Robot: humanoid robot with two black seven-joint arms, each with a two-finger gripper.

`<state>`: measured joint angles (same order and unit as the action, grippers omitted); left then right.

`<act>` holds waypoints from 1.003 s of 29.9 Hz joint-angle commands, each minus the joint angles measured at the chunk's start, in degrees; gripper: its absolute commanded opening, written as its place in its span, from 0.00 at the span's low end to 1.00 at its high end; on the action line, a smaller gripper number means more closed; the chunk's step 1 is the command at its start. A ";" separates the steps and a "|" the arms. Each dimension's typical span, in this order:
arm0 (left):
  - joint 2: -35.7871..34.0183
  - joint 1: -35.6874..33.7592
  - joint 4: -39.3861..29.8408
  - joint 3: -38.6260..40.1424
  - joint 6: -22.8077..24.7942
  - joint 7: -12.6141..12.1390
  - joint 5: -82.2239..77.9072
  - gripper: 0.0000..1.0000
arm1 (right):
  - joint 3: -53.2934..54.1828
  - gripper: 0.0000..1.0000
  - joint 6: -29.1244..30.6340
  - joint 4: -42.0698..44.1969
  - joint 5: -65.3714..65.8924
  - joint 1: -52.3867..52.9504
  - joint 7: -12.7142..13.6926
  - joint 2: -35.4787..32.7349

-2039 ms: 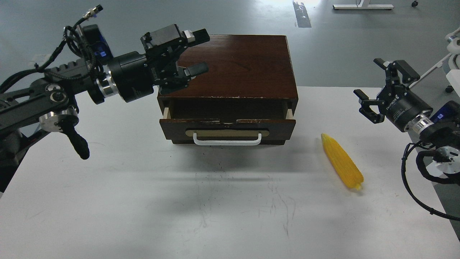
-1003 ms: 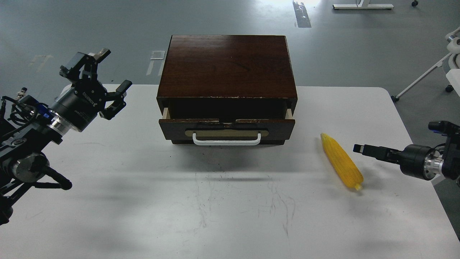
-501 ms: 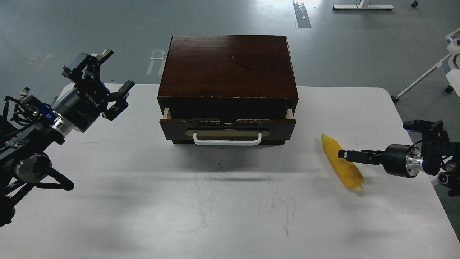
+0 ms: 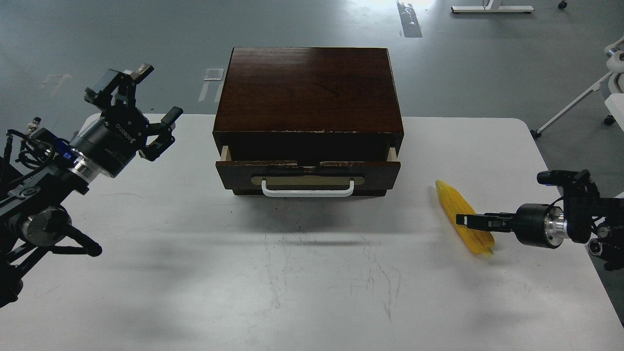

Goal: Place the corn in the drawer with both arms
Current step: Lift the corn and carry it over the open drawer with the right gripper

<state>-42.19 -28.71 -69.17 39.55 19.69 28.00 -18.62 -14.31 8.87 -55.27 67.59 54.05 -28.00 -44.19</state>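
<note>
One step apparently done: wide reddish-brown wooden drawer [image 4: 308, 170] pulled partly out. Bright yellow tapered corn cob [image 4: 463, 217] lying on white bench [image 4: 312, 282], not yet lifted. Right gripper [image 4: 467, 220] at corn, fingers' state indiscernible; left gripper [image 4: 141, 109] fingers spread, empty.

White table [image 4: 312, 292]; wooden box [image 4: 308, 92]; corn [image 4: 456, 207].

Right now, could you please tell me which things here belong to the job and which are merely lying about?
Job: corn, drawer, left claw, right claw.
Lying about: chair base, floor tape.
</note>
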 commanded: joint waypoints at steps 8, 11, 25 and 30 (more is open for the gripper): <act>-0.09 -0.03 0.00 0.79 0.00 0.00 -0.02 0.99 | 0.07 0.00 0.09 -10.72 -0.09 14.47 0.00 -9.41; 0.00 -0.03 0.00 0.79 0.09 0.00 -0.02 0.99 | -0.10 0.00 0.71 -14.33 0.00 22.66 0.00 -11.53; -0.18 -0.03 0.00 0.97 0.35 0.00 -0.10 0.99 | -21.46 0.02 3.26 -15.75 2.81 58.45 0.00 13.06; -0.61 -0.12 -0.08 1.06 0.35 0.00 -0.02 0.99 | -23.21 0.02 -1.82 -15.84 12.19 59.07 0.00 20.45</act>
<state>-42.50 -28.75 -69.17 40.52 20.06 28.00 -18.74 -36.21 10.50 -71.06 73.63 112.81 -28.01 -27.82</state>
